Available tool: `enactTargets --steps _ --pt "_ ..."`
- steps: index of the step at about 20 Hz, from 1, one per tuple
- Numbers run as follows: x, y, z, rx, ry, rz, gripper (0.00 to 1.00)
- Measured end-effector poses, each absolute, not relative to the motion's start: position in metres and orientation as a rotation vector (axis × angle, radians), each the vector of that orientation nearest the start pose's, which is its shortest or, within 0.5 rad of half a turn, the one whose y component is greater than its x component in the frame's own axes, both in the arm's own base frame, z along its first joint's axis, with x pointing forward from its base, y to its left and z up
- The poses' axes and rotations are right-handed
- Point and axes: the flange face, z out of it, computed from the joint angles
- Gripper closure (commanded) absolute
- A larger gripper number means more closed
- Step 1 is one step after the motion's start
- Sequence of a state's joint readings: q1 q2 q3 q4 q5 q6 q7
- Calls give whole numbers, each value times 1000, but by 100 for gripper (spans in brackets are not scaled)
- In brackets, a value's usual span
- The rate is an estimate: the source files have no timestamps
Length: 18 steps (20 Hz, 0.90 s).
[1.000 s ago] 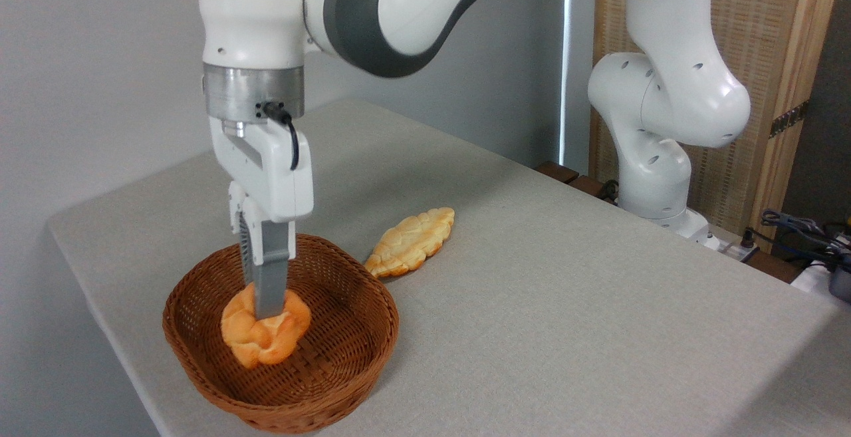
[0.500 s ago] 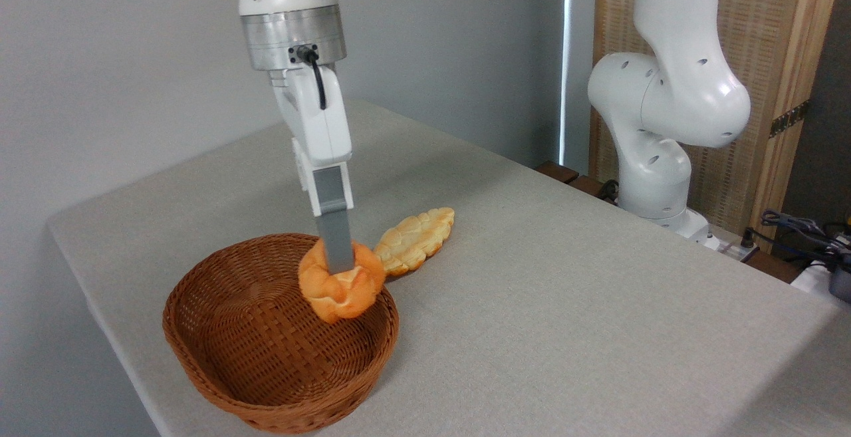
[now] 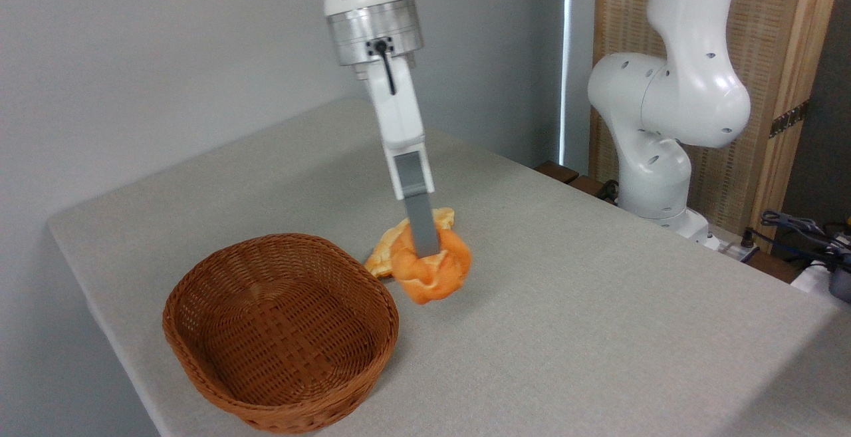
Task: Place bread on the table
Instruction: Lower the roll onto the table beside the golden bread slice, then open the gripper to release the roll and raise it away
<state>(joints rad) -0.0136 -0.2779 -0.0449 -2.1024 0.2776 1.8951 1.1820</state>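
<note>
We are carrying the bread [image 3: 432,271] in our gripper [image 3: 426,251], whose fingers are clamped on the bun from above, so only the near grey finger is showing against its orange crust. A second ago the bun was lying in the bottom of the wicker basket [image 3: 279,330]; half a second ago it was hanging over the basket's right rim; now it is out of the basket altogether and hanging over the table [image 3: 598,304], to the right of the basket and in front of the long pale-yellow bread [image 3: 382,261], which it is partly hiding. The basket is now sitting empty. The bun is hanging well clear of the cloth, with a soft shadow under it, and it is not touching. We are judging the lift and the sideways carry as done, so what is remaining is to lower the bun onto bare table and part the fingers, ideally a little clear of the long bread so the two are not ending up stacked
</note>
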Motion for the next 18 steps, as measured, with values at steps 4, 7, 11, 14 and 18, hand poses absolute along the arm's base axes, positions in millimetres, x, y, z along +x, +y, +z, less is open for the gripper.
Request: enactTargets --steps 4,7,11,14,18 --pt "458 -12 535 -2206 1864 222 74" --pt "454 -21 529 -2187 1896 247 67" --pt "452 -29 521 -2168 1926 266 50" --pt "452 -29 520 -2156 1927 278 45" --pt "451 -29 517 -2159 1930 292 31"
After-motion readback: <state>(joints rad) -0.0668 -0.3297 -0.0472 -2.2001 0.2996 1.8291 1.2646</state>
